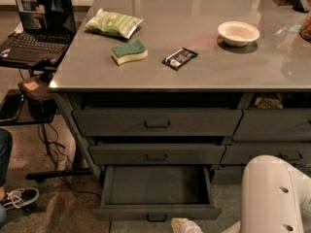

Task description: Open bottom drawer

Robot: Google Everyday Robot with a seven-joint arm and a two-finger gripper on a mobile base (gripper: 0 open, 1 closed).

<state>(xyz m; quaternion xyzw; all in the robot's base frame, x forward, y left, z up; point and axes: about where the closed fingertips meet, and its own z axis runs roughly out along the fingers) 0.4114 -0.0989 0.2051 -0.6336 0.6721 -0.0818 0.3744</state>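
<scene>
The bottom drawer [156, 211] is dark grey with a low front and a small loop handle [156, 218]. It stands pulled out towards me, and its plain tray [158, 186] shows empty. Above it, the middle drawer [156, 154] and the top drawer [156, 123] are closed. My gripper [184, 225] shows only as a pale tip at the bottom edge, just right of the handle and in front of the drawer. My white arm [277, 198] fills the lower right corner.
On the grey counter [204, 74] lie a green bag [114, 23], a sponge [129, 51], a dark snack bar [180, 58] and a white bowl [238, 33]. A neighbouring drawer stack [272, 125] is at right. A laptop [41, 23] on a stand and a person's shoe [19, 198] are at left.
</scene>
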